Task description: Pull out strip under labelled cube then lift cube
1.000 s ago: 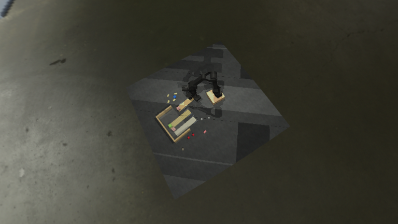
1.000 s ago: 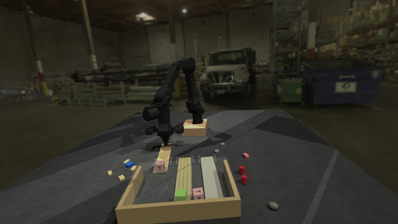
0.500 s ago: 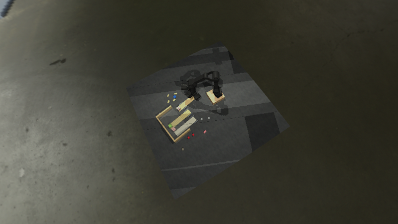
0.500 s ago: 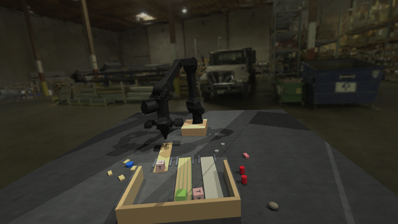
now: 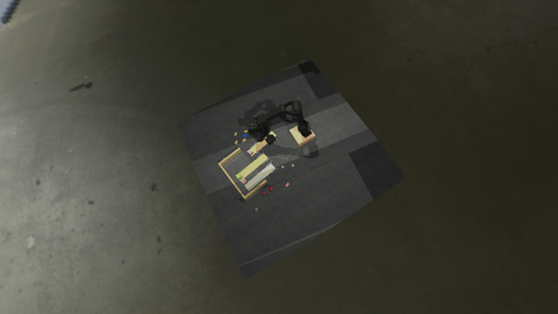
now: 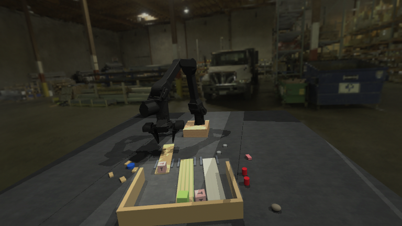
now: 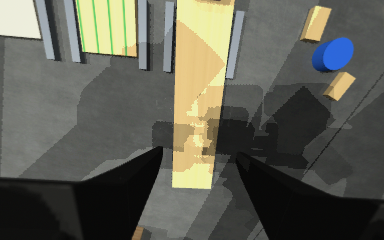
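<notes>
Now the gripper (image 6: 164, 138) is hovering, jaws apart and empty.
Below, the tan strip (image 6: 166, 156) is carrying the pink labelled cube (image 6: 162, 167).

The arm (image 6: 173, 81) is matte black with rounded joints, and its gripper (image 6: 165, 136) has two thin pointed black fingers.
</notes>
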Controlling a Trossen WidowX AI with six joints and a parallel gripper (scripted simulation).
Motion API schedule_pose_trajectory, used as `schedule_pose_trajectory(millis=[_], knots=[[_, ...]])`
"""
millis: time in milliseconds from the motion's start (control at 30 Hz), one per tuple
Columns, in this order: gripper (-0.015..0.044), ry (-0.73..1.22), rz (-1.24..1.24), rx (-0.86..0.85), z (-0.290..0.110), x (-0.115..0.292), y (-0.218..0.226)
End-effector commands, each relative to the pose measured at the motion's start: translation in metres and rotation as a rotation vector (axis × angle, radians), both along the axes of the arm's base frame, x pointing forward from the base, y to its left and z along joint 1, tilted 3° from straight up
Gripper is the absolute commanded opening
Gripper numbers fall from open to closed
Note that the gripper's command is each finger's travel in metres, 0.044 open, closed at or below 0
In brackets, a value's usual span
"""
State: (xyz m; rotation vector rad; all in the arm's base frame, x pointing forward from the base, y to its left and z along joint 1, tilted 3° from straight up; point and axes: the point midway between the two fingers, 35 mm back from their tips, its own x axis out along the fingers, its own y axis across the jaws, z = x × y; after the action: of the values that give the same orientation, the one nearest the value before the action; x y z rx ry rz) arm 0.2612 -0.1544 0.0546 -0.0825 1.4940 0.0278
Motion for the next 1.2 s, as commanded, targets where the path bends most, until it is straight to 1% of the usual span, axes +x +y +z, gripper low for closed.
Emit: schedule_pose_trajectory(millis=[0, 33, 1133, 1167], knots=[[0.0420, 0.006, -0.005, -0.002, 0.002, 0.015, 0.001], [0.0440, 0.005, -0.005, -0.002, 0.003, 0.019, 0.002], [0.0440, -0.004, -0.005, 0.000, 0.028, 0.150, 0.018], [0.0414, -0.004, -0.005, 0.000, 0.027, 0.150, 0.018]])
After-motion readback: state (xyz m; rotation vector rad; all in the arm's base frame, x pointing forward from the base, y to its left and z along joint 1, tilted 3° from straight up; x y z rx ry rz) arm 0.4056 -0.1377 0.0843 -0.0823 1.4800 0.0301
